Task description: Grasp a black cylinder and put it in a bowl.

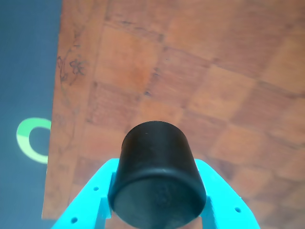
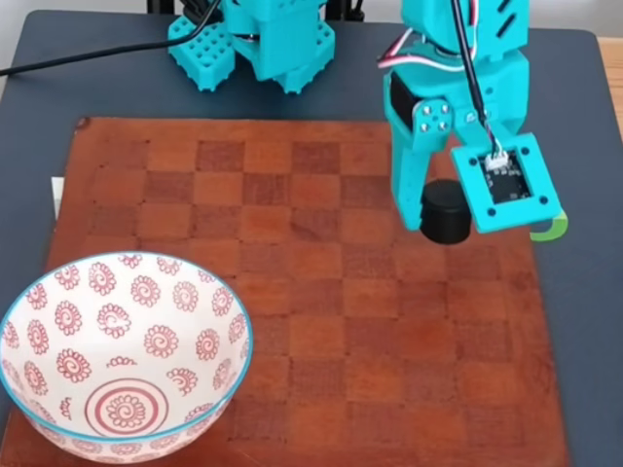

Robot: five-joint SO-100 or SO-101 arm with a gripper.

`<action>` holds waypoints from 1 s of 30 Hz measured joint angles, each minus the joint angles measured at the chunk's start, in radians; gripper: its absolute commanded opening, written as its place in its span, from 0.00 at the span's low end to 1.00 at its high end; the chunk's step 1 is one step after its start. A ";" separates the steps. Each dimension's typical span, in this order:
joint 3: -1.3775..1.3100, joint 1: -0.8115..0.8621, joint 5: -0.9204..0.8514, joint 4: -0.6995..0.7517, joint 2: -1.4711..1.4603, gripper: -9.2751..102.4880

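Note:
My turquoise gripper is shut on the small matte black cylinder, over the right part of the brown checkered board in the fixed view. In the wrist view the cylinder sits between the two turquoise fingers of the gripper, flat end towards the camera, with the board behind it. The large white bowl, with red spiral flowers and a light blue rim, stands at the board's front left corner, far from the gripper, with nothing in it.
The brown checkered board lies on a dark table. A green ring mark lies just off the board's right edge in the fixed view, off its left edge in the wrist view. The arm's base and a black cable are at the back.

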 measured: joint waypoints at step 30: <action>-0.514 0.609 -0.650 -0.107 -0.293 0.20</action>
